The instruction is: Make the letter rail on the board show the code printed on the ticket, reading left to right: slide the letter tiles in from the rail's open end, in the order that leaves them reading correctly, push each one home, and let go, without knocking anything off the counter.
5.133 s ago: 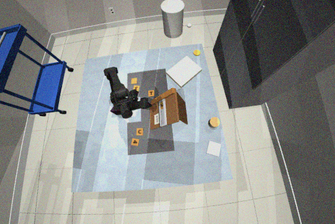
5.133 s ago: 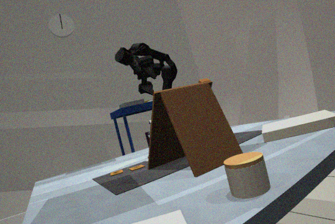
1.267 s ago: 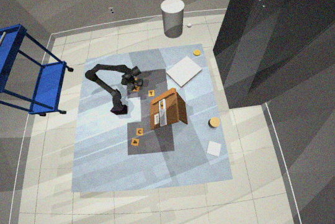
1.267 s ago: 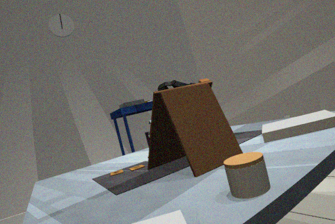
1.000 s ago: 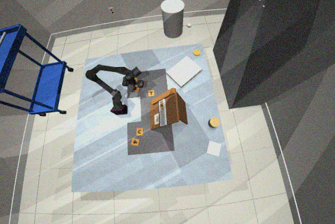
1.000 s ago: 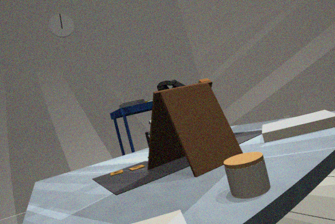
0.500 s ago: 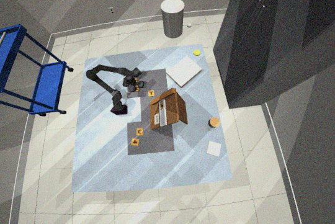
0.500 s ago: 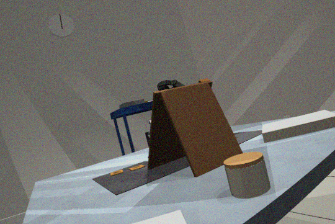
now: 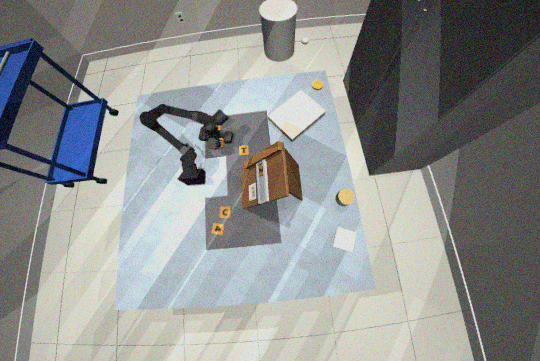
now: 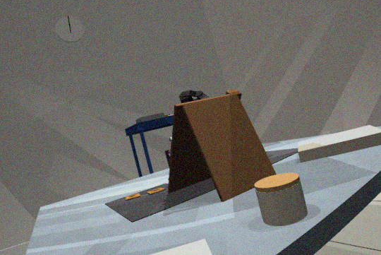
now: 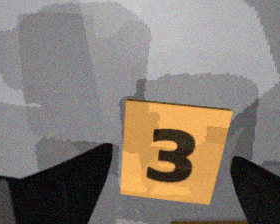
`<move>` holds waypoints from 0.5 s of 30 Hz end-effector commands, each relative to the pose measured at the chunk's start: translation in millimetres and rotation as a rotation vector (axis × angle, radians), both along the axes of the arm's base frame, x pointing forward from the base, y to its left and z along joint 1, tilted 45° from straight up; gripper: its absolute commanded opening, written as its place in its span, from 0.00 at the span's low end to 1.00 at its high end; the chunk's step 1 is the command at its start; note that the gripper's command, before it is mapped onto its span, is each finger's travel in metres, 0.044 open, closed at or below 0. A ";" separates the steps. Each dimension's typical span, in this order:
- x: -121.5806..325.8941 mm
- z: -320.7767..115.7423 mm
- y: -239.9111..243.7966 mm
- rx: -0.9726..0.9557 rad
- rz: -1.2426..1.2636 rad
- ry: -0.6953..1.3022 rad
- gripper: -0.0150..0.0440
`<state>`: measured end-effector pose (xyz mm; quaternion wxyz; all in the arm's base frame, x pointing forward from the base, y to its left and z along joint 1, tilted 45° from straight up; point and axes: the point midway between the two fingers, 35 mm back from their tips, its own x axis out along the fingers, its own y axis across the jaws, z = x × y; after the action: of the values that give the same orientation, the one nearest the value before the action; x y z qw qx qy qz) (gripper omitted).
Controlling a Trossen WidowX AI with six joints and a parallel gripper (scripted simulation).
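Claw (image 9: pixel 220 138) (image 11: pixel 171 157) open, nothing gripped, fingers either side of the 3 tile (image 9: pixel 219 128) (image 11: pixel 171 152), which lies flat on the mat (image 9: pixel 245 127) (image 10: pixel 121 206). Step looks like picking the 3. Tile sits a bit skewed between the fingers, so turn to square up, centre, go straight down, then close on its side edges. Keep clear of the board (image 9: pixel 270 175) (image 10: pixel 226 145). Ticket code unreadable here; check order before feeding the rail (image 9: pixel 262 182).
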<state>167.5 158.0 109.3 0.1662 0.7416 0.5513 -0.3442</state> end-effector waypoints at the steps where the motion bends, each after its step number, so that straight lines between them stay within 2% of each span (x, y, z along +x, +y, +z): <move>1: 0.1 -2.0 0.3 -0.003 -0.006 0.005 0.83; 5: 0.1 -2.0 0.3 -0.003 -0.006 0.005 0.83; 15: 0.1 -2.0 0.3 -0.003 -0.006 0.005 0.72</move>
<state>167.1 158.6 107.8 0.1658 0.7410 0.5515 -0.3454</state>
